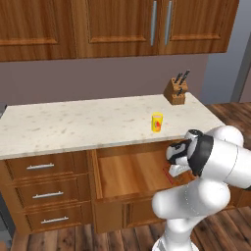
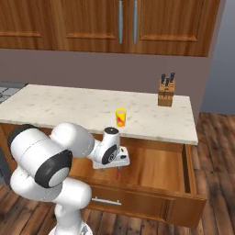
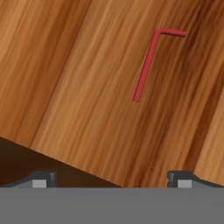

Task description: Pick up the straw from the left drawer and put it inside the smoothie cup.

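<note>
Even, diffuse rendered lighting with no glare. A soft shadow darkens the open drawer (image 2: 156, 167) beneath the counter (image 1: 73, 125) edge, centre of both base views. Hand view: sharp grain, dark shadow patch at lower left; no edge distortion.

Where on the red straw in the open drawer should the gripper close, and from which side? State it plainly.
Grip the straw at the middle of its long straight shaft, coming straight down from above. It lies flat on the floor of the open drawer, so only a top approach reaches it. The gripper is open; set its fingers across the shaft, clear of the bent tip, which would likely twist in the grasp.
</note>
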